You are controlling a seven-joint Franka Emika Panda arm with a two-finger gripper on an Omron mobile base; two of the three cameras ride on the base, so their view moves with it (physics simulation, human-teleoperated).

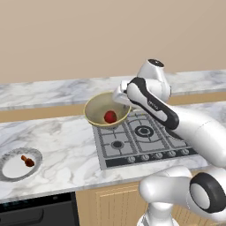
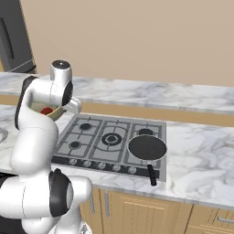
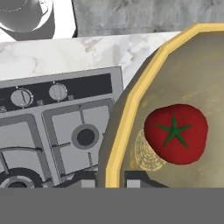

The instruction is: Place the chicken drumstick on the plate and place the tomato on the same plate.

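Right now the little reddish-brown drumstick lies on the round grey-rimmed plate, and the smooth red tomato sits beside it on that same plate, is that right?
Not quite. The reddish-brown drumstick does lie on the round grey-rimmed plate, but the smooth red tomato is not there with it. It sits inside the tan-olive bowl with the yellow rim, at the corner of the grey stove, as the left base view shows.

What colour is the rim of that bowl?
The bowl's rim is yellow, clearest in the hand view.
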